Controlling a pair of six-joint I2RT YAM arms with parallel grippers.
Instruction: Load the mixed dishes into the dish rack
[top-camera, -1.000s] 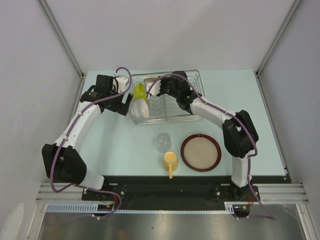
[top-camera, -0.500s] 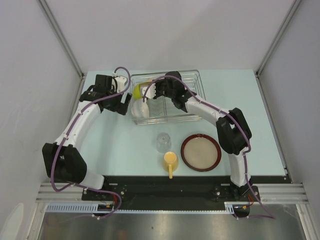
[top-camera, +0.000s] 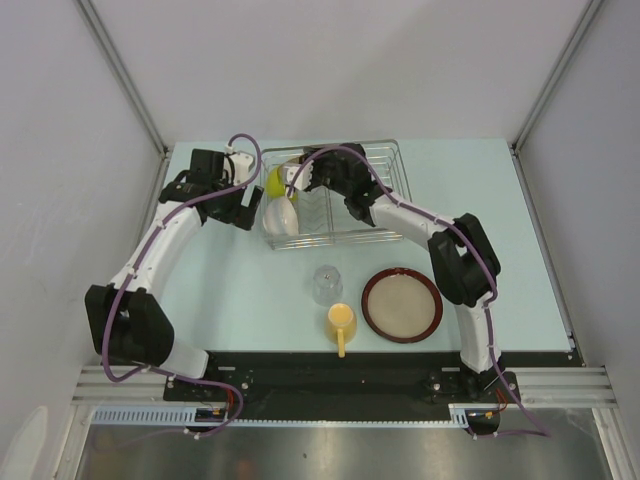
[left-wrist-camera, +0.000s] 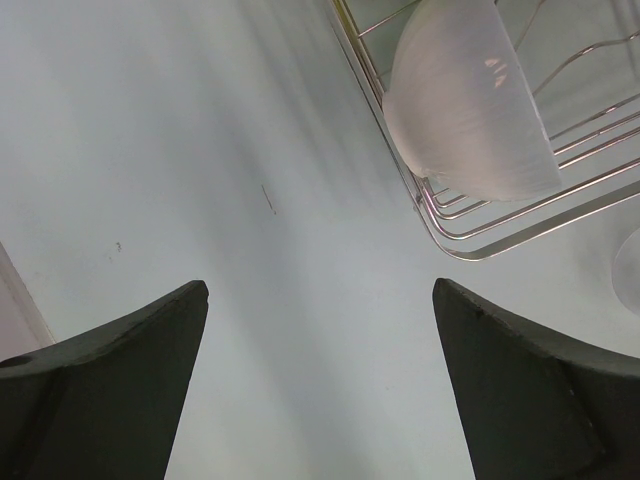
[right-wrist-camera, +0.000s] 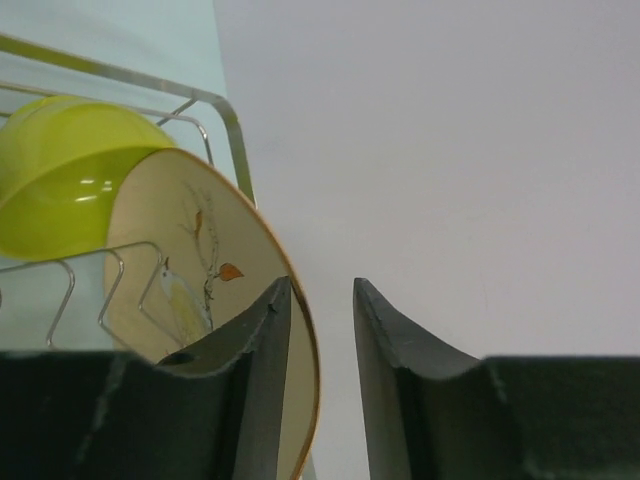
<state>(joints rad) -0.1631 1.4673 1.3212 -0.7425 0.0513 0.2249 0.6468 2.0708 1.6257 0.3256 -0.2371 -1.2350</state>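
Note:
The silver wire dish rack (top-camera: 350, 205) stands at the back of the table. A lime-green bowl (top-camera: 275, 182) and a white bowl (top-camera: 280, 215) stand on edge at its left end. My right gripper (top-camera: 300, 175) is over that end. In the right wrist view its narrow-set gripper (right-wrist-camera: 320, 283) has the rim of a small tan floral plate (right-wrist-camera: 180, 260) between its jaws, next to the green bowl (right-wrist-camera: 60, 170). My left gripper (top-camera: 250, 212) is open and empty just left of the rack. The clear glass (top-camera: 326, 283), yellow mug (top-camera: 341, 322) and large red-brown-rimmed plate (top-camera: 401, 304) are on the table.
In the left wrist view the white bowl (left-wrist-camera: 465, 110) leans in the rack's corner (left-wrist-camera: 520, 215) above bare table, with my gripper (left-wrist-camera: 320, 285) wide open. Grey walls close in on the left, right and back. The arm bases sit at the near edge.
My right gripper has moved left along the rack toward the green bowl. The left arm and the dishes on the table have not moved.

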